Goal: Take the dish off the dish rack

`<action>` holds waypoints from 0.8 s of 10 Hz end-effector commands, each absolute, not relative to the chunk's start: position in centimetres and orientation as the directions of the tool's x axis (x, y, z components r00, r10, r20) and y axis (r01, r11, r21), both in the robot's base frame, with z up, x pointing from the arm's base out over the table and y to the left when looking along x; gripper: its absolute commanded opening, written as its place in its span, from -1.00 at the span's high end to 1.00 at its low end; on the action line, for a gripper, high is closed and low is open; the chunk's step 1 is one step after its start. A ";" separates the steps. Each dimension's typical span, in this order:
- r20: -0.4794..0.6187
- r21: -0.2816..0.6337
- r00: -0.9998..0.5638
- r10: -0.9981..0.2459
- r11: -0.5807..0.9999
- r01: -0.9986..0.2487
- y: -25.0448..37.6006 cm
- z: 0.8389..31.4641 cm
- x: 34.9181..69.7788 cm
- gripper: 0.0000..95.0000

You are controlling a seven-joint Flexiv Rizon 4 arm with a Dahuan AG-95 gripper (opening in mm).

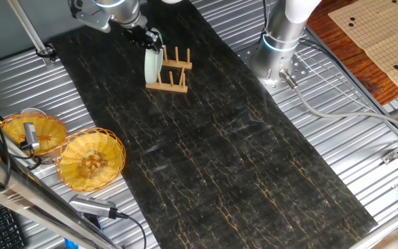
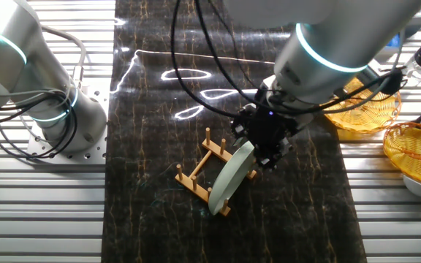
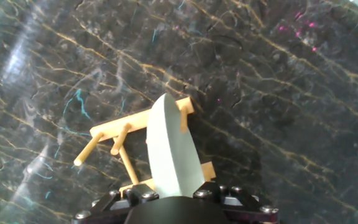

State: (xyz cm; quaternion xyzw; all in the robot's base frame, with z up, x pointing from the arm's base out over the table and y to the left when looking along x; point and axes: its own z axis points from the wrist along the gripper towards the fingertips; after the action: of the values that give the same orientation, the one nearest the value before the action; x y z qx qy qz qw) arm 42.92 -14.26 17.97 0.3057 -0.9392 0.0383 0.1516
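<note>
**A:** So what's to be seen here, going left to right on the fixed view with the baskets?

**B:** Two yellow baskets are parked far left on the metal slats, well apart from the action. Further right, on the dark marbled mat, the wooden rack is found, with the plate stood on edge in its left end slot. The gripper is positioned right at the plate's top rim.

**A:** Has it been grabbed yet?

**B:** Can't be told for sure. In the other fixed view the gripper is pressed up against the upper edge of the plate, but the fingertips are hidden behind the black hand. In the hand view the plate runs straight up into the bottom of the frame between the finger mounts, so it looks lined up for a rim pinch. Whether the fingers are clamped or just straddling isn't shown.

**A:** How's the plate expected to handle?

**B:** It's judged stiff, glossy and probably slippery, and likely chippable if dropped. It leans between the pegs, with the rack looking light enough to be dragged along. The top rim is the only sensible place to be held, and a straight lift along the slot would be called for.
</note>
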 end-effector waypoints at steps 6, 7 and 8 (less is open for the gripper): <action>0.304 0.025 -0.766 -0.566 0.809 -0.587 -14.2 17.8 42.6 1.00; 0.311 0.031 -0.768 -0.559 0.814 -0.580 -14.3 17.8 42.6 1.00; 0.315 0.040 -0.770 -0.555 0.818 -0.573 -14.3 17.9 42.7 1.00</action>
State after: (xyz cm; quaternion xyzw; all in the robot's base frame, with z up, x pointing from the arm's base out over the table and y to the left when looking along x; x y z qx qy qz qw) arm 42.58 -14.27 17.92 0.2997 -0.9403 0.0291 0.1584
